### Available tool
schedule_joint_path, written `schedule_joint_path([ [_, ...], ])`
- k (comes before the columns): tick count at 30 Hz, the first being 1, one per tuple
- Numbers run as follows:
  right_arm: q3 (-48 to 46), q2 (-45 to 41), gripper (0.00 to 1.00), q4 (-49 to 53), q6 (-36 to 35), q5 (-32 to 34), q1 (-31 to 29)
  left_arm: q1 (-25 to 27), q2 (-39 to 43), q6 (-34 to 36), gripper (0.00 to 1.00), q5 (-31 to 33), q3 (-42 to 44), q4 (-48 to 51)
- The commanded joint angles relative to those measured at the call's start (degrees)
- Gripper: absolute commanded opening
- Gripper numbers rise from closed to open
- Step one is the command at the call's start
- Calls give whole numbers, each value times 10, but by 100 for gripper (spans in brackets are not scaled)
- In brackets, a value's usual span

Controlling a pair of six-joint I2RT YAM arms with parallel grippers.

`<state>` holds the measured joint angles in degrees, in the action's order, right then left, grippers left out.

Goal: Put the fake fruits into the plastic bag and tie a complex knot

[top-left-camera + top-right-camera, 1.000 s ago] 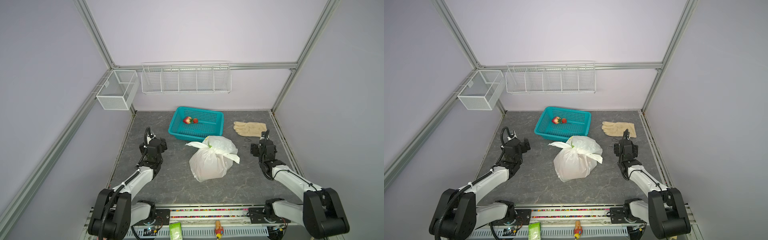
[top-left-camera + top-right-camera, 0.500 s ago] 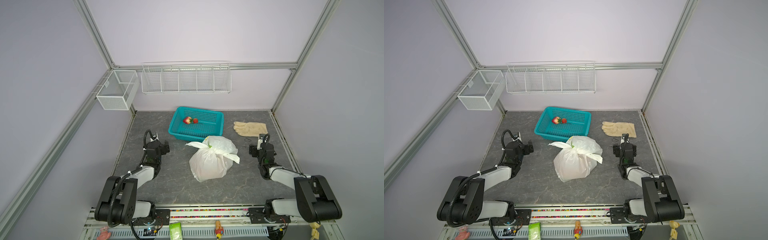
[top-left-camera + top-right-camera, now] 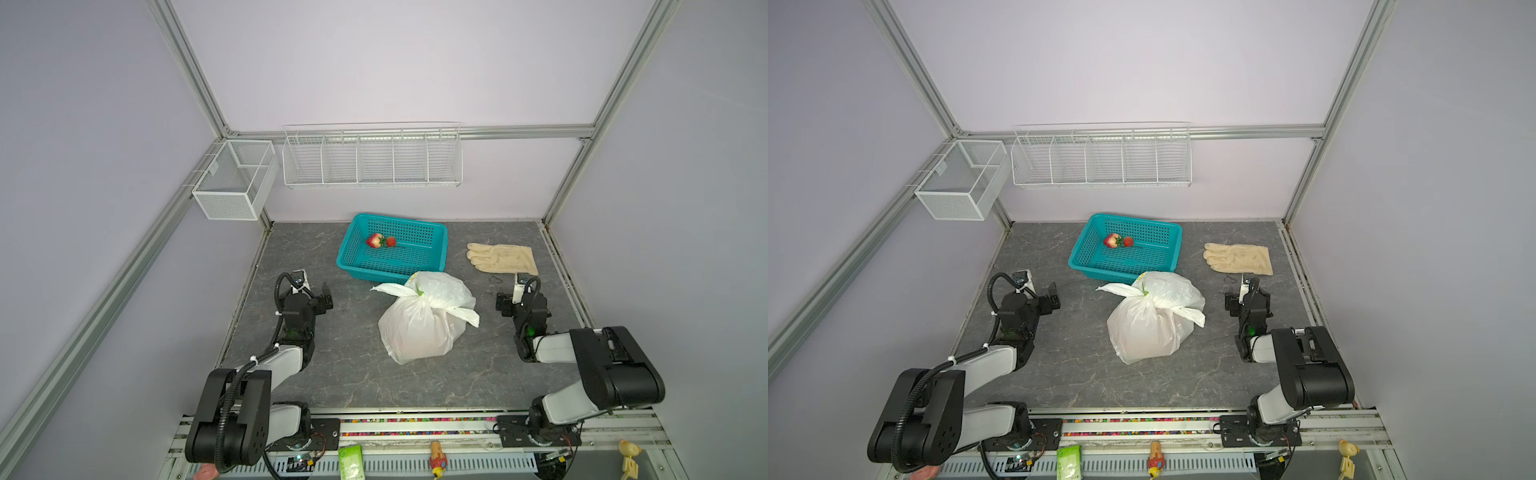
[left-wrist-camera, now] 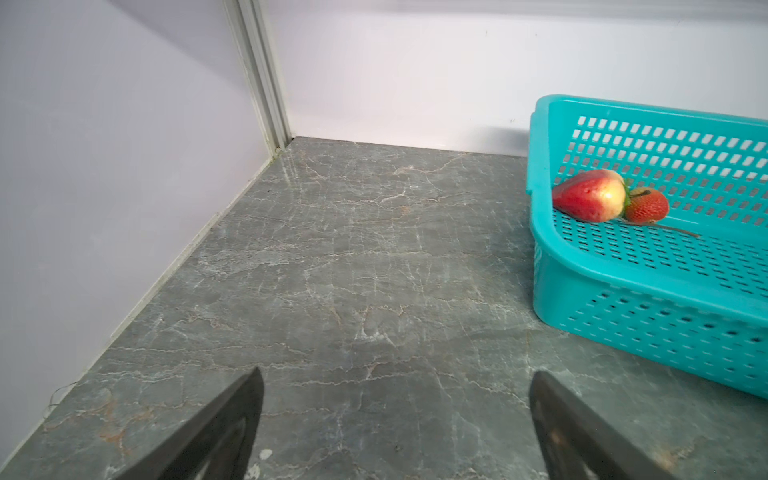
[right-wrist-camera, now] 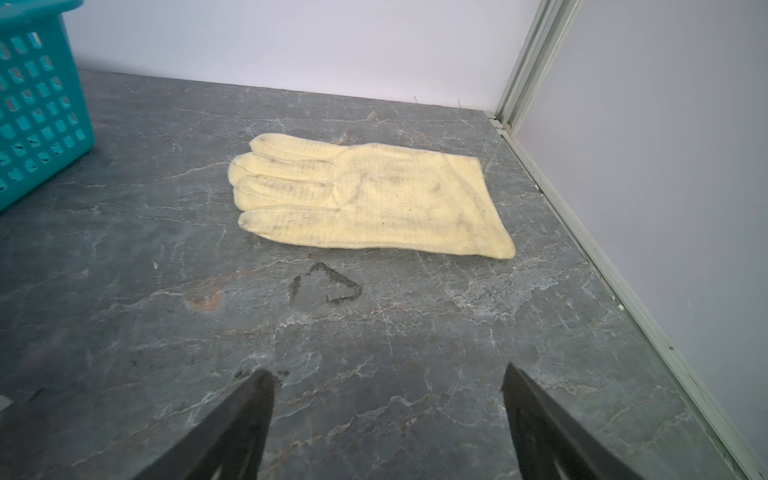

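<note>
Left gripper (image 4: 397,374) first: you have its jaws wide apart, nothing between them, low over the grey table (image 3: 353,374) at the middle left of both top views, well apart from the plastic bag (image 3: 419,328). Your right gripper (image 5: 387,370) is spread just as wide and is also empty; it sits at the middle right of both top views, near the cuff end of the beige glove (image 3: 503,257), which lies flat with its fingers pointing toward the centre of the frame. A small dark scribble mark (image 5: 326,284) shows on the table between that gripper and the glove. You will find the plastic bag (image 3: 1150,328) near the centre of both top views, between the two grippers, standing bulged on the table with its neck gathered into a knot and a handle end sticking out to each side. What it holds does not show clearly through the white film. Just above it in the frame is the teal basket (image 3: 365,266); whether the bag touches the basket's near wall you cannot tell. Two fake fruits lie in the basket's upper left corner: a red-and-yellow strawberry (image 4: 590,195) and a smaller red fruit (image 4: 647,206), touching each other.
</note>
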<state>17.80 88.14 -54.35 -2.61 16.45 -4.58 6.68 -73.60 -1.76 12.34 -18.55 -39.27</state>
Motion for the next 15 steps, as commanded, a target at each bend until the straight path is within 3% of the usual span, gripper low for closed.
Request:
schedule_joint_path([
  [1,22,-1,89,2,-2,-11,7,-3,-48,29,99,12,-14,-59],
  [4,26,1,89,4,3,-14,14,-5,-154,43,99,9,-23,-158],
  [5,26,1,89,7,3,-14,14,-16,-160,37,99,4,-21,-172],
  [7,27,2,89,8,4,-17,15,-30,-131,5,99,0,-68,-31],
  [10,27,1,89,9,4,-18,16,-39,-156,10,99,-15,-42,-125],
  [13,28,1,89,10,4,-19,16,-39,-142,6,99,-15,-53,-81],
  [15,28,1,89,11,5,-19,17,-39,-151,8,99,-17,-45,-109],
])
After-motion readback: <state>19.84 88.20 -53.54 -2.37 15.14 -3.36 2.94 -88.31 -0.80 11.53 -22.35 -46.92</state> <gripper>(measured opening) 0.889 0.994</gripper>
